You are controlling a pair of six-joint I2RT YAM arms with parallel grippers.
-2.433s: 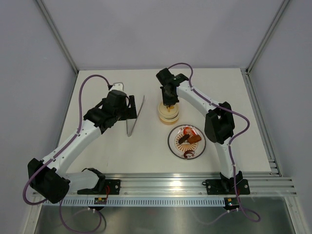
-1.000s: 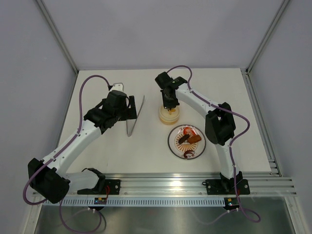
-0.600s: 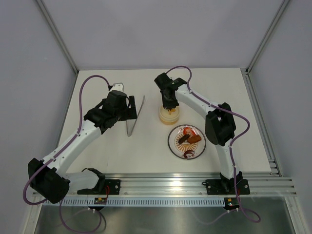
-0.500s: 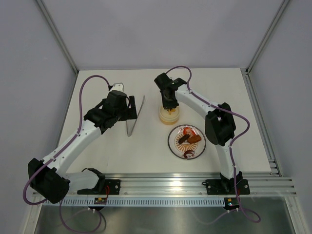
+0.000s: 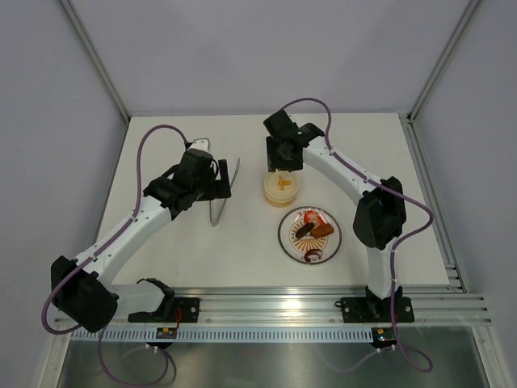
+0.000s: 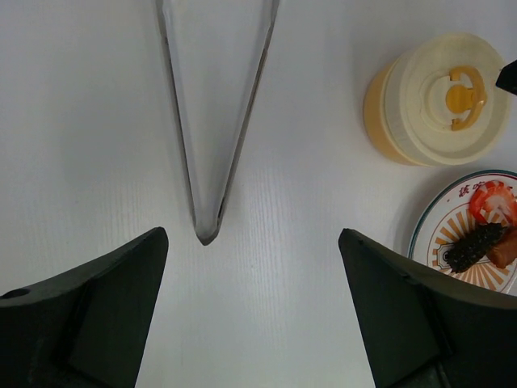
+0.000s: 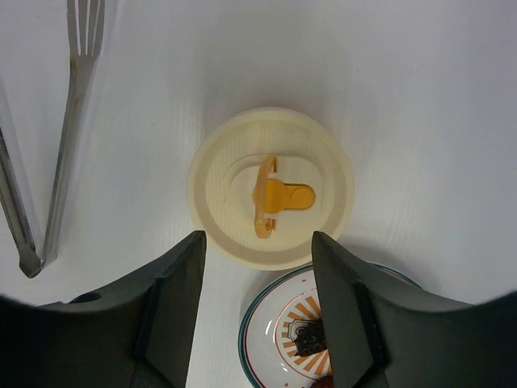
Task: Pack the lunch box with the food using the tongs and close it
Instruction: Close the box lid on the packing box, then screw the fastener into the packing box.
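The lunch box [image 5: 279, 188] stands on the table with its cream lid on, an orange tab [image 7: 275, 198] on top. My right gripper [image 5: 283, 160] hovers above it, open and empty [image 7: 257, 242]. The food [image 5: 313, 231] lies on the patterned plate: a dark brown piece [image 6: 472, 245], an orange-brown chunk [image 6: 507, 246] and a red-white piece [image 6: 489, 202]. The silver tongs [image 5: 222, 194] lie flat to the left of the box, joined end [image 6: 206, 230] nearest me. My left gripper [image 5: 220, 184] hangs open over that end [image 6: 252, 238], holding nothing.
The plate [image 5: 283, 242] sits just in front of the lunch box, nearly touching it [image 7: 244, 327]. White walls with metal posts enclose the table on three sides. The aluminium rail [image 5: 266, 307] with both arm bases runs along the near edge.
My right gripper was shut on the lid's orange tab; it has opened, let go and risen off the lunch box. The left gripper has shifted slightly towards the tongs.
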